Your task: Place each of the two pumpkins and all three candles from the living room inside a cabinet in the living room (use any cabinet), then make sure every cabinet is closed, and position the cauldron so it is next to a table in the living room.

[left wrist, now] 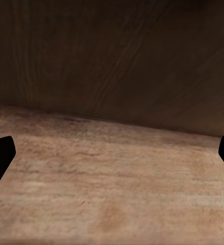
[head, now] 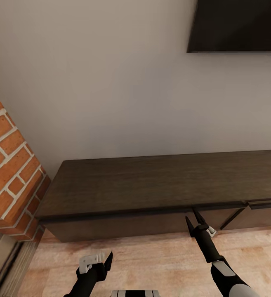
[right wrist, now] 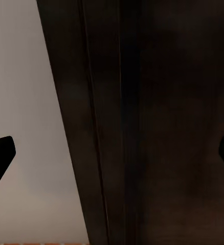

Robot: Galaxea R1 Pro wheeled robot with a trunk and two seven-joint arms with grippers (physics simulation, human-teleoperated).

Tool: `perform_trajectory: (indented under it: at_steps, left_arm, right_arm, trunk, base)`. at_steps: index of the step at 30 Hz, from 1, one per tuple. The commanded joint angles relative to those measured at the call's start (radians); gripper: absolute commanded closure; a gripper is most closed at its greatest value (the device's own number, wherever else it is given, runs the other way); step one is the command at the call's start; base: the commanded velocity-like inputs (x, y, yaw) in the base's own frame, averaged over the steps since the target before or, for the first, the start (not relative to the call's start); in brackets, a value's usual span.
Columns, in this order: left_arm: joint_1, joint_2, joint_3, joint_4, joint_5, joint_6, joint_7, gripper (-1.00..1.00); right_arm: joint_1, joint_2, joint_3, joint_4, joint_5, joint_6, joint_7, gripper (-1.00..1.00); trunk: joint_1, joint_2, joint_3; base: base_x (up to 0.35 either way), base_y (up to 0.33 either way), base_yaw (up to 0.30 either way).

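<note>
The cabinet is a long low dark-brown unit against the wall, with a bare flat top. My right gripper is open, its fingertips right at the upper edge of a front panel, just under the top's lip. In the right wrist view the open right gripper straddles the cabinet's dark edge. My left gripper hangs open and empty low over the floor, short of the cabinet front. The pumpkins, candles, cauldron and table are out of view.
A red brick column stands hard against the cabinet's left end. A dark screen hangs on the grey wall at upper right. Light wooden floor lies in front of the cabinet. The front panel right of my gripper looks slightly ajar.
</note>
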Motion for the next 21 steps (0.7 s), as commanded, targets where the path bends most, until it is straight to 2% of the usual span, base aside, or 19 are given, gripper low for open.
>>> perform_trajectory:
  at_steps: [1,21]
  left_arm:
    - [0.0,0.001,-0.002,-0.002,0.008,0.003,0.007,-1.0]
    - [0.0,0.001,-0.002,0.0,0.008,0.003,0.008,-1.0]
  right_arm:
    - [0.0,0.0,0.003,0.001,-0.009,0.01,0.002,-1.0]
    - [0.0,-0.002,0.003,0.001,-0.009,0.01,0.001,-1.0]
  trunk:
    - [0.0,0.0,-0.001]
    - [0.0,0.0,-0.001]
  base:
    - [0.0,0.0,0.0]
    - [0.013,0.0,0.0]
